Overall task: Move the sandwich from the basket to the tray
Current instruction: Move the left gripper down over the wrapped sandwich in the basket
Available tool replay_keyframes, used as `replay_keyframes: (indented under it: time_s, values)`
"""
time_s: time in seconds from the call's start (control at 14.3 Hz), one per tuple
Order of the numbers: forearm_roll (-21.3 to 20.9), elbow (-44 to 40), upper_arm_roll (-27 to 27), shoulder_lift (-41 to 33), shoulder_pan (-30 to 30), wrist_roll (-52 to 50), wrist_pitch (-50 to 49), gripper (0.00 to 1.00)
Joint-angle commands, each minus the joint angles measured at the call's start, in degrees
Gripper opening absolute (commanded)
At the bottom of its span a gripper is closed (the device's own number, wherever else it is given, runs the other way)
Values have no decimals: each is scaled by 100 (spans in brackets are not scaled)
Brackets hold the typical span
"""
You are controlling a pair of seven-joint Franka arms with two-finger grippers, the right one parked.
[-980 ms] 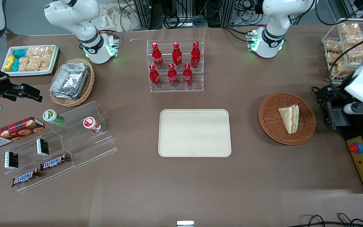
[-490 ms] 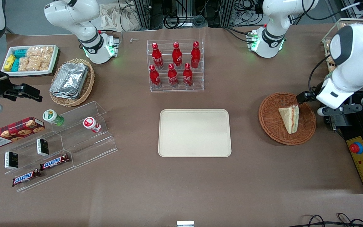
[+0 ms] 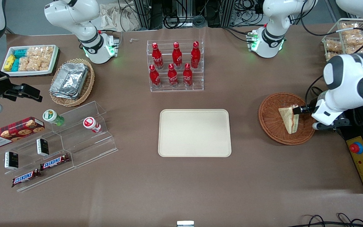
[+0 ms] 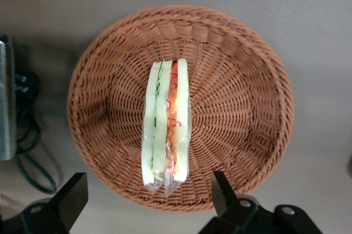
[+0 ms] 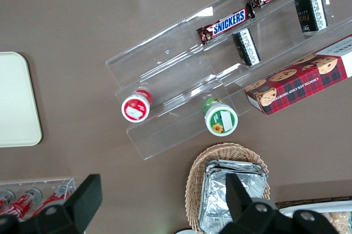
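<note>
Left wrist view: sandwich (image 4: 166, 129) lies lengthwise between spread fingers (image 4: 70, 199).

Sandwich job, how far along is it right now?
Nothing is moved yet: the sandwich lies in the basket and the tray is bare. In hand: the gripper hovers over the sandwich, jaws open and straddling it. Left: lower, grip, lift and carry it to the tray.

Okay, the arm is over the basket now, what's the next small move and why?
Probably lower straight down. The tool hangs open above the basket, its fingers either side of the sandwich end, nothing gripped. The sandwich lies on edge in the basket, and the tray holds nothing yet.
</note>
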State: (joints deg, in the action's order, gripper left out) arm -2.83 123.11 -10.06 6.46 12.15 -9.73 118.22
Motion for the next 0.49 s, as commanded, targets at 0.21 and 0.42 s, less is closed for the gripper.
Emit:
replay_keyframes:
  time_s: [0.21, 0.42]
  values:
    - [-7, 258, -49, 250, 15, -600, 219, 100]
    - [-7, 267, -49, 513, 15, -723, 368, 100]
